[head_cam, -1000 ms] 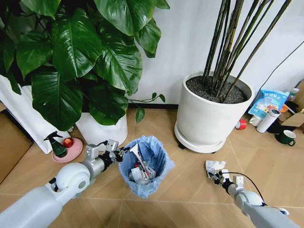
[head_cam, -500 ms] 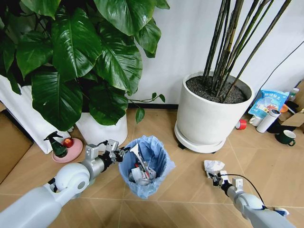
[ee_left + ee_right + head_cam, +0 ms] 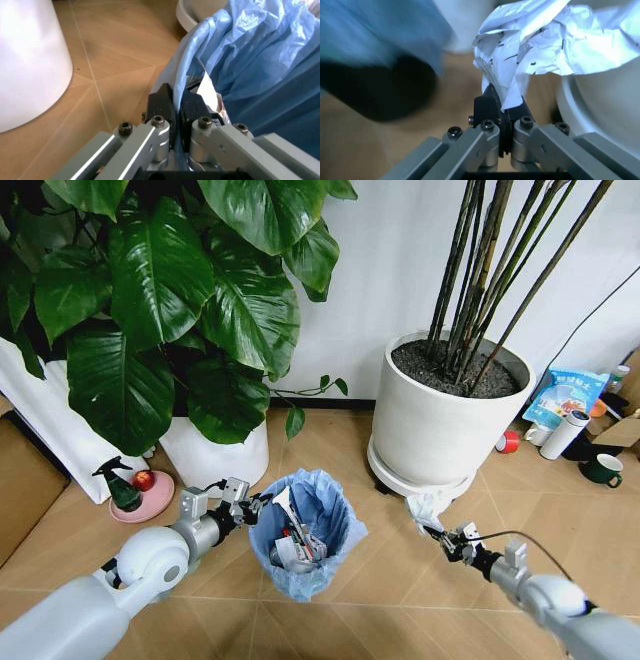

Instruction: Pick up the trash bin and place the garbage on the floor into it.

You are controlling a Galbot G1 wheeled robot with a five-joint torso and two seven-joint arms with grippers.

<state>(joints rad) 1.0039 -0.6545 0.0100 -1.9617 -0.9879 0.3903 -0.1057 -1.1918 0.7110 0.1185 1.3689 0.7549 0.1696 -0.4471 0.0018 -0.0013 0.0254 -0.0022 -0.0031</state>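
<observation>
Trash bin (image 3: 305, 532) standing on the chevron wood floor (image 3: 390, 565), between the two white plant pots, blue bag liner crinkled over its rim, scraps of paper and wrappers already inside. Left gripper (image 3: 243, 506) at the bin's left rim, fingers pressed together on the blue liner; seen close in the left wrist view, black fingertips (image 3: 161, 107) clamping the thin blue liner of the bin (image 3: 250, 75), a white scrap poking up just inside. Right gripper (image 3: 447, 541) held off the floor to the right of the bin, near the base of the large white pot (image 3: 440, 420), pinching a piece of crumpled white paper (image 3: 424, 508). In the right wrist view, black fingertips (image 3: 492, 107) closed on the lower edge of the crumpled white paper (image 3: 555, 41), the sheet fanning out beyond them, the bin a dark and blue blur to one side. Green spray bottle (image 3: 120, 485) on a pink dish (image 3: 145, 498) by the left pot (image 3: 215, 455), well apart from the bin.
</observation>
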